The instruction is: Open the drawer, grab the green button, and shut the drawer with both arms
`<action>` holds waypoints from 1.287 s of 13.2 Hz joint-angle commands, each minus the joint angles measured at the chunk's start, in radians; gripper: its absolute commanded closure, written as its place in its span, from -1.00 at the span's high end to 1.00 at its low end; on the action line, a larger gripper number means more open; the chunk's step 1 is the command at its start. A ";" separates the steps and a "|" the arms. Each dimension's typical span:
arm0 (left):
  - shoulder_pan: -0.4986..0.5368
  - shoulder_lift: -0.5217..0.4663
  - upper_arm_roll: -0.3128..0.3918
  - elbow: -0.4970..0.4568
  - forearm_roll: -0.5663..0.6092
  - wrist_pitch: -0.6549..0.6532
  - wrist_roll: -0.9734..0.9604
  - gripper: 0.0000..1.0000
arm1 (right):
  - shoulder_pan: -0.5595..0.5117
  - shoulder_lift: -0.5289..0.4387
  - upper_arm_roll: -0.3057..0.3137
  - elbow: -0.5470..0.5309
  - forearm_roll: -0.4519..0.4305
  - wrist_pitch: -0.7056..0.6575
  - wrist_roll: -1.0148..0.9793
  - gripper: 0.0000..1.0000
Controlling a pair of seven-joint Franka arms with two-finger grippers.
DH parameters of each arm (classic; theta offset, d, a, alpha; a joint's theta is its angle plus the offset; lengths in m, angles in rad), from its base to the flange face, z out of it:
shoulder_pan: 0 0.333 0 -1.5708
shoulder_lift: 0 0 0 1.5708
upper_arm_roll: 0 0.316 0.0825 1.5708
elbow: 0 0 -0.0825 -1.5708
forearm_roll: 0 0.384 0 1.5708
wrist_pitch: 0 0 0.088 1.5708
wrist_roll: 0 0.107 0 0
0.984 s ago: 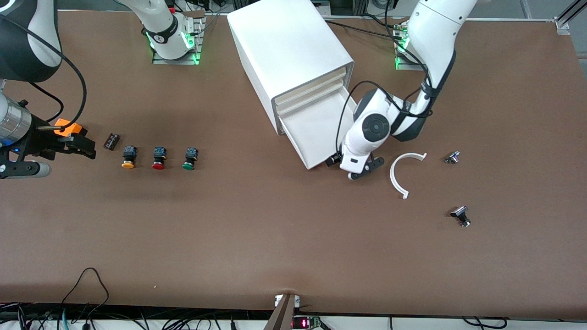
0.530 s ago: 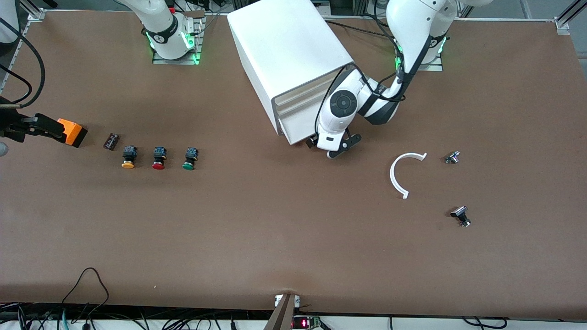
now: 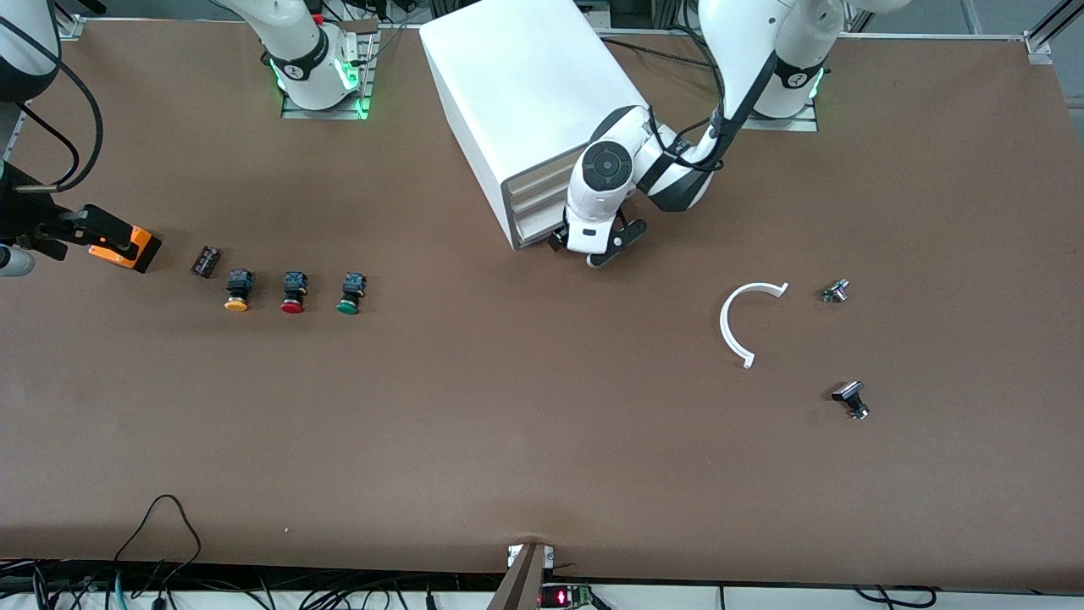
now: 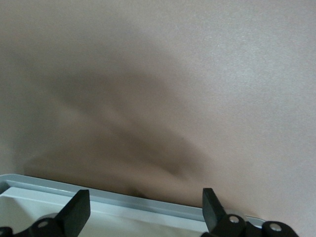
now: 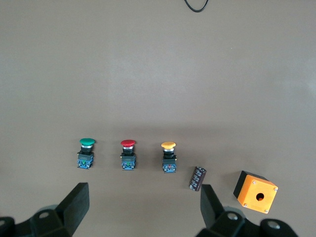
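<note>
**Drawer nearly home, green button out on worktop**

Drawer (image 3: 535, 230) sits low in the cabinet (image 3: 525, 93), upper centre of the front view, and looks pushed in about flush with the 2 trays above; exact seating can't be told. Left end effector (image 3: 597, 250) is right at its front lip, fingers spread, nothing pinched. The left wrist view shows the lip's edge between the 2 fingers.

Step in hand looks like the closing push. Press square on the lip and go slow, so the cabinet doesn't skid on the worktop (image 3: 542, 440).

Button (image 3: 350, 294) stands mid-height in the frame toward the right arm's end, beside the red-capped one (image 3: 293, 292) and well apart from the drawer. Right end effector (image 5: 143, 202) hangs over the worktop near the row, spread and empty, with an orange box (image 5: 256, 192) close by.
</note>
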 commanded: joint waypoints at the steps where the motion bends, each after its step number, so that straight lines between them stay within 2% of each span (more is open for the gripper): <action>1: 0.011 -0.033 0.005 -0.022 -0.007 -0.012 0.004 1.00 | 0.008 -0.014 0.009 -0.030 -0.006 0.017 -0.016 1.00; 5: 0.148 -0.087 0.062 0.047 -0.005 -0.021 0.003 1.00 | 0.010 0.005 0.012 -0.030 -0.007 0.016 -0.016 1.00; 10: 0.165 -0.109 0.065 0.077 -0.005 -0.060 0.006 1.00 | 0.010 0.003 0.012 -0.021 -0.006 0.014 -0.016 1.00; 12: 0.217 -0.159 0.074 0.133 0.006 -0.148 0.038 1.00 | 0.010 0.017 0.013 -0.024 -0.006 0.014 -0.014 1.00; 14: 0.286 -0.219 0.072 0.200 0.076 -0.268 0.088 1.00 | 0.010 0.022 0.012 -0.022 -0.006 0.011 -0.016 1.00; 17: 0.401 -0.346 0.072 0.205 0.104 -0.364 0.359 1.00 | 0.001 0.031 0.012 -0.021 -0.007 0.014 -0.014 1.00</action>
